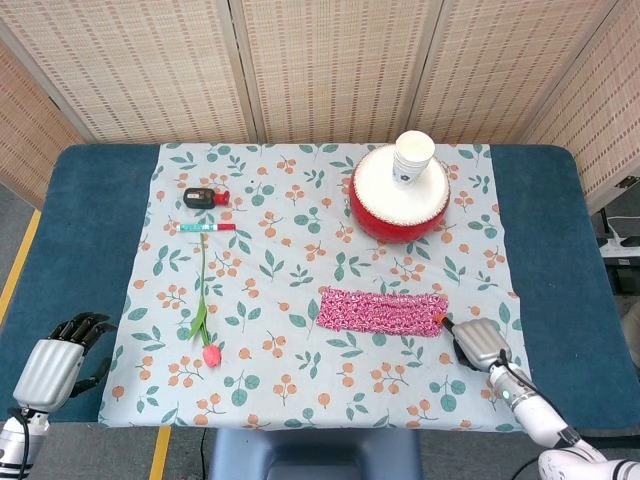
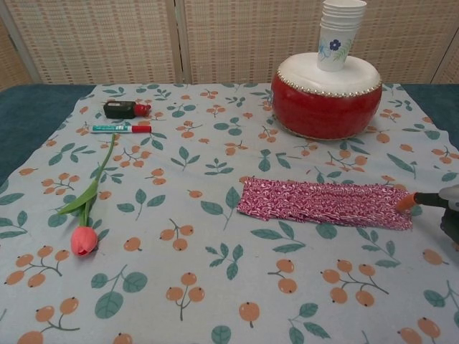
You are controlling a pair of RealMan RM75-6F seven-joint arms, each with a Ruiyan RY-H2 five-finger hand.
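Resting at the near right of the surface (image 1: 545, 250), the right hand (image 1: 478, 343) touched its orange fingertip (image 2: 406, 203) to the pink knitted band (image 1: 381, 311), holding nothing; the left hand (image 1: 60, 362) hovered curled, empty, near left.

A cloth (image 1: 330, 200) covered the middle of the worktop (image 1: 90, 230). Far right on it sat a drum (image 1: 399, 195), a stack of paper cups (image 1: 413, 159) on top. Far left lay a small bottle (image 1: 201, 196), a marker (image 1: 207, 227) just in front of it, then a tulip (image 1: 204, 310) running toward the near edge. A knitted band (image 1: 381, 311) lay near right — the right hand (image 1: 476, 343) at its right end, one fingertip touching. The left hand (image 1: 60, 360) hovered off the cloth at the near-left corner.
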